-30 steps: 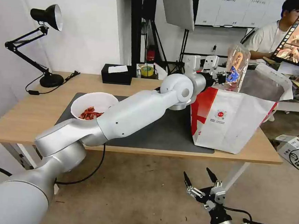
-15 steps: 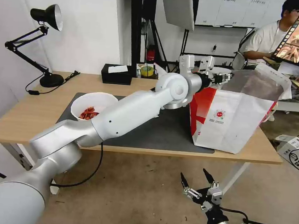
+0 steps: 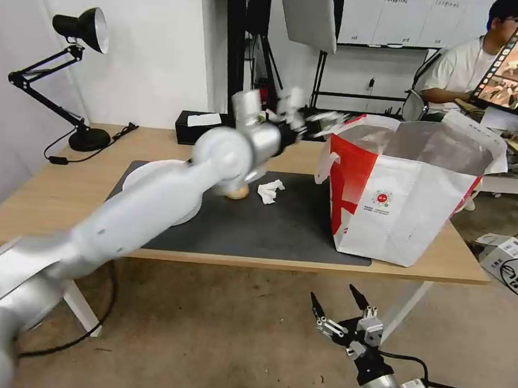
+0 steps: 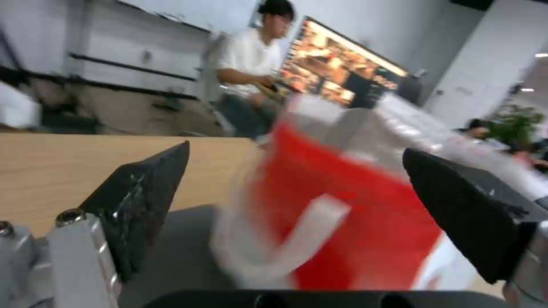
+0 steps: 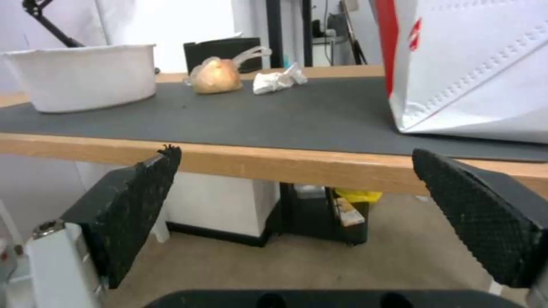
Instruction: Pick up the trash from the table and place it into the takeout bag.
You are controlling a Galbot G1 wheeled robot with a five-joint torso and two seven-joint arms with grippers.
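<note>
The left gripper [image 3: 322, 116] hangs in the air above the table [image 3: 62, 193], just beside the upper rim of the takeout bag [image 3: 408, 200], with its jaws spread wide and nothing between them; in the left wrist view its black fingers [image 4: 145, 201] frame the bag's red side panel [image 4: 348, 222] and a looping white handle [image 4: 285, 248]. The left arm stretches from the lower left across the dark grey mat [image 3: 256, 229], partly covering the white bowl [image 3: 147, 176] that sits on the mat's left part. Past the arm, near the middle of the mat, the beige wrapped ball [image 3: 238, 191] and the crumpled tissue [image 3: 269, 191] lie just beside each other; the right wrist view shows them too, the ball [image 5: 215, 76] next to the tissue [image 5: 277, 80], with the bowl [image 5: 83, 77] farther along. The bag stands upright and open on the right end of the table, foil lining showing. A black tissue box [image 3: 198, 128] rests at the table's far edge and a black desk lamp [image 3: 80, 72] at its far left corner. The right gripper [image 3: 339, 311] is parked low in front of the table, about level with its edge, fingers [image 5: 123, 214] wide apart and empty
</note>
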